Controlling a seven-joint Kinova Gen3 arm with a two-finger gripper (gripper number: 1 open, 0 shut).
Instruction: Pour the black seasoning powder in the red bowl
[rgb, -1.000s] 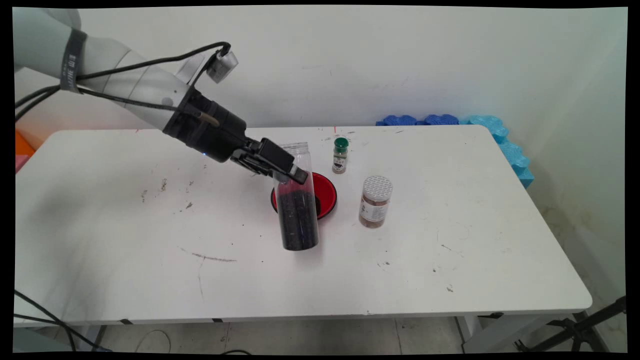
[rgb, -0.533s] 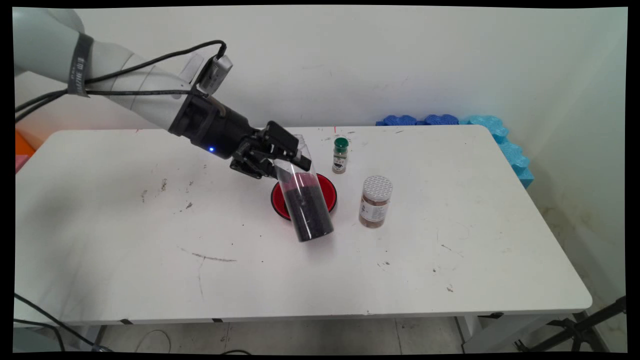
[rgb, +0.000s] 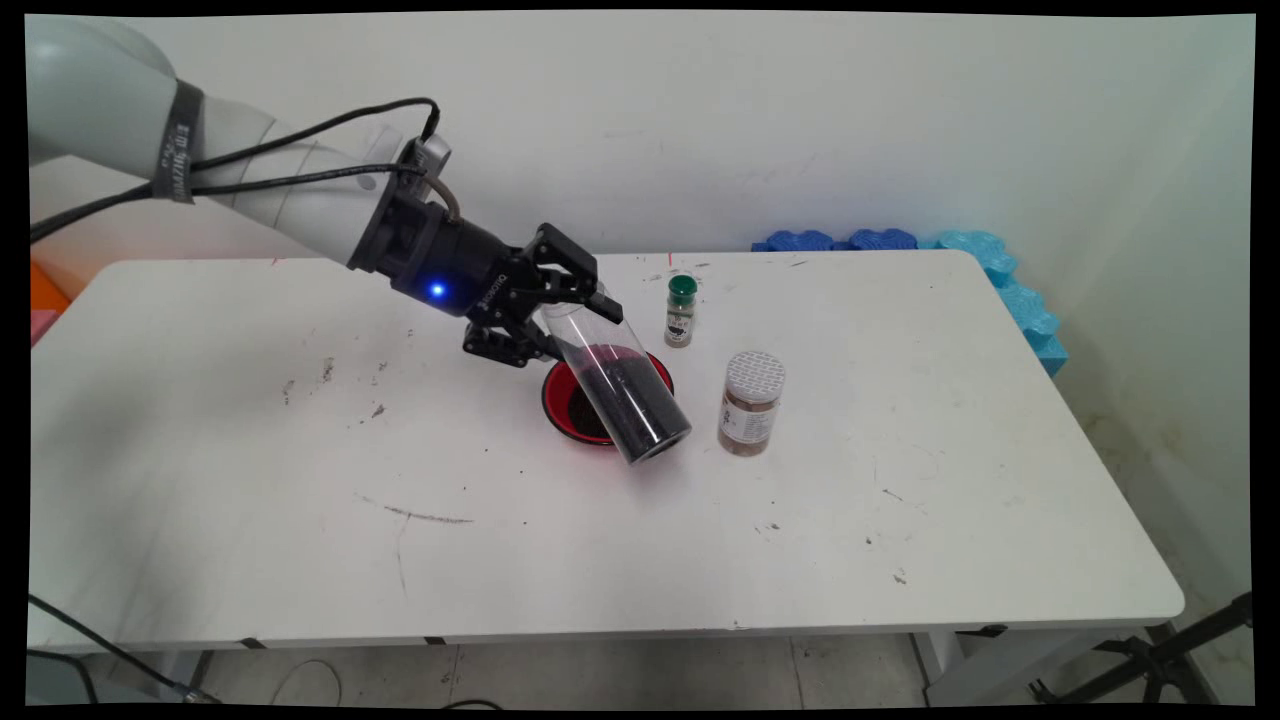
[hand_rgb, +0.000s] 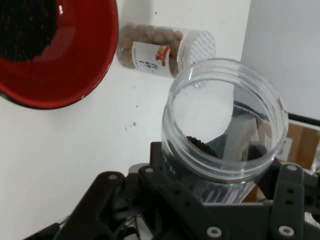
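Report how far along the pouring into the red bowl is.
Done: a heap of dark grains already lies in the red bowl. In hand: the claw is shut on the clear jar, which is tilted above the bowl with its mouth open. Left: much dark grain sits in that jar. The brown-filled jar and green-capped bottle stand capped nearby.

We see a white table (rgb: 300, 480) against a pale wall. From the upper left a white arm reaches down to the table's middle; its black gripper (rgb: 560, 310) clamps a clear jar (rgb: 615, 385) of dark grains, tilted steeply over a red bowl (rgb: 570, 405). Just right of the bowl stands a brown jar (rgb: 750, 405) with a white lid. Nearer the far edge stands a small green-capped bottle (rgb: 680, 312). Blue foam (rgb: 1000, 275) lies along the far right corner.
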